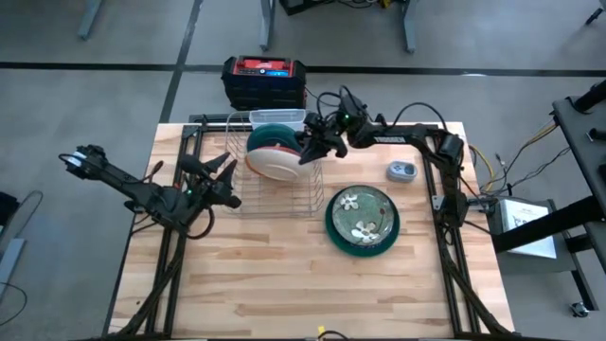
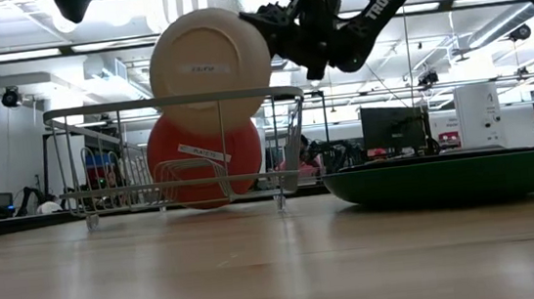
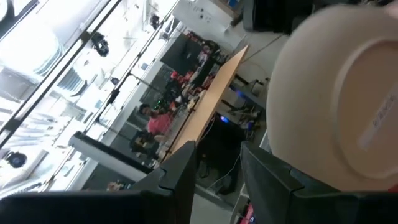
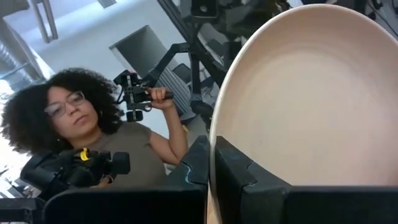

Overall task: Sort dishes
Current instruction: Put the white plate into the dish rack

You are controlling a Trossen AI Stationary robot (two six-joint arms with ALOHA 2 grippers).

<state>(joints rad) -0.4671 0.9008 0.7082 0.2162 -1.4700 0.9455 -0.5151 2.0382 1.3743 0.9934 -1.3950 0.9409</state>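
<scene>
Nearest on the pale wooden table (image 1: 284, 284) sits the large round dark green plate with a lighter green, white-flowered plate on top, flat and right of centre, well clear of both arms; I judge it already sorted out of the way or waiting its turn. Left of it and a little farther stands the silver wire rack (image 1: 275, 194). The left gripper (image 1: 227, 180) waits just beside the rack's left edge, fingers spread partway and holding nothing.

Farther back, over the rack, the right gripper (image 2: 279, 19) has its fingers pressed together on the rim of a round cream-white ceramic plate (image 2: 209, 65), pinching it edge-on. The plate hangs upright above the rack's top wire, probably so it can slide between the slots. Its underside is smooth, with a raised foot ring and a small label. Below it an orange plate (image 2: 204, 158) stands on edge in the rack, and a dark teal-green dish (image 1: 275, 135) stands behind.
</scene>
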